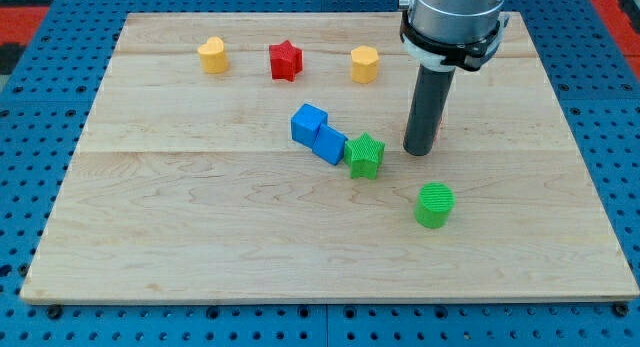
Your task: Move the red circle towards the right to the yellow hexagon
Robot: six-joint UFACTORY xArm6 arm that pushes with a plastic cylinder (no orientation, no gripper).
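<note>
The yellow hexagon (365, 64) stands near the view's top, right of centre. My tip (419, 152) rests on the board below and to the right of it, just right of the green star (365, 155). No red circle shows clearly. Only a thin reddish sliver (440, 135) peeks out at the rod's right edge, so the rod may hide it. The rod's shaft (428, 102) rises to the arm's grey collar (452, 22) at the view's top.
A red star (285, 60) and a yellow heart-like block (212, 55) stand left of the hexagon. Two blue blocks (309, 122) (329, 144) touch each other left of the green star. A green circle (434, 205) lies below my tip. The wooden board (150, 227) sits on a blue pegboard.
</note>
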